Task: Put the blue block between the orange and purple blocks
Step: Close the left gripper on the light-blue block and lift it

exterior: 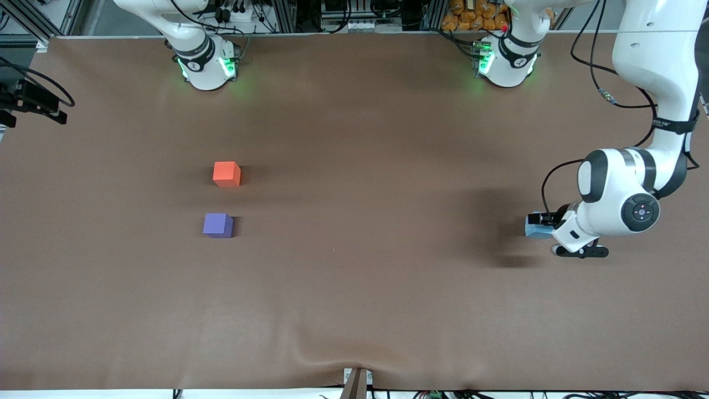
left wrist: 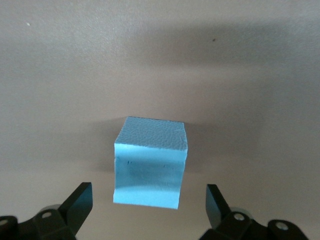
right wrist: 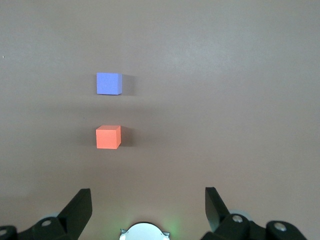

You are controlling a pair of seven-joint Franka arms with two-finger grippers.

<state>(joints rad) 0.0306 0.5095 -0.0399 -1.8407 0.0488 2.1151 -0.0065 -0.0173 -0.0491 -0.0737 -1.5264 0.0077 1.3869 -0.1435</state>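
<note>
The blue block (exterior: 536, 228) rests on the table (exterior: 354, 288) toward the left arm's end, well apart from the orange block (exterior: 226, 174). The purple block (exterior: 217, 225) lies just nearer to the front camera than the orange block, with a narrow gap of bare table between the two. The left gripper (left wrist: 149, 212) hangs low over the blue block, fingers (left wrist: 80, 202) spread wide, one on each side of the cube and touching neither face; nothing is grasped yet. The right gripper (right wrist: 147, 212) waits above the table near its own base, fingers released and empty, looking down on the orange block.

Risks, as judged from this arrangement: the blue block appears slightly turned relative to the left fingers, so closing may twist or push it instead of seating it squarely. The gap beside the orange block seems scarcely wider than one cube; a skewed grasp or a slightly off descent could knock the orange or purple block aside.
</note>
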